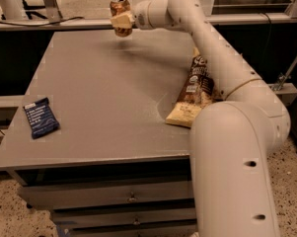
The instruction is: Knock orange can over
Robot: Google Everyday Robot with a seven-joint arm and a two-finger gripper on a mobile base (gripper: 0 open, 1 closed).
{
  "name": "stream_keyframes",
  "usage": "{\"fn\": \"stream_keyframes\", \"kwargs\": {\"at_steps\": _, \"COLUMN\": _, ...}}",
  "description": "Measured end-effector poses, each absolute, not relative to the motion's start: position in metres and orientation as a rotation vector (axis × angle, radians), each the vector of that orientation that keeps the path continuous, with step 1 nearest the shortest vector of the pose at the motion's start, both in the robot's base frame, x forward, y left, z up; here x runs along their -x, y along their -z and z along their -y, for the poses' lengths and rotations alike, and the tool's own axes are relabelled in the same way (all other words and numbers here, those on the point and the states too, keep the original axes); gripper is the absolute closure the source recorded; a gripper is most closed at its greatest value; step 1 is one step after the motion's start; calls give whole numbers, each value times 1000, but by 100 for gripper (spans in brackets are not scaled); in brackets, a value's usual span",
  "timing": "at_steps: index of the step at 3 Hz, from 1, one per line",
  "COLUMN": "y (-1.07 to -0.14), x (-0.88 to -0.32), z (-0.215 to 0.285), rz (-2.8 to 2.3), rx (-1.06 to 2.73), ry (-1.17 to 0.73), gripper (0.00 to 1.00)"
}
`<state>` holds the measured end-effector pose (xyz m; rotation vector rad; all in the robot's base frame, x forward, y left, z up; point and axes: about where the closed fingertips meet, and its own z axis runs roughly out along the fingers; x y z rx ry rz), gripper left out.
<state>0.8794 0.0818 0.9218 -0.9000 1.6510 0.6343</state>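
The orange can point(119, 6) is at the far edge of the grey table point(103, 98), upright with its silver top showing. My gripper point(121, 22) reaches in from the right at the end of the long white arm and is closed around the can's middle. A pale finger point(118, 20) crosses the can's front. The can appears to hang slightly above the tabletop, with a faint shadow below it.
A brown and cream chip bag point(193, 90) lies at the table's right edge, partly behind my arm. A dark blue snack packet point(41, 117) lies near the front left corner. Drawers point(130, 197) sit under the tabletop. Dark benches stand behind the table.
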Motion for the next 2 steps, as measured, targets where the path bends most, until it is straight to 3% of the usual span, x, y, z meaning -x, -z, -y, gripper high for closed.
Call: {"fn": "stream_keyframes", "kwargs": {"at_steps": 2, "y": -961, "x": -789, "z": -71, "rz": -1541, "rx": 1266, "ry": -672, "gripper": 100}}
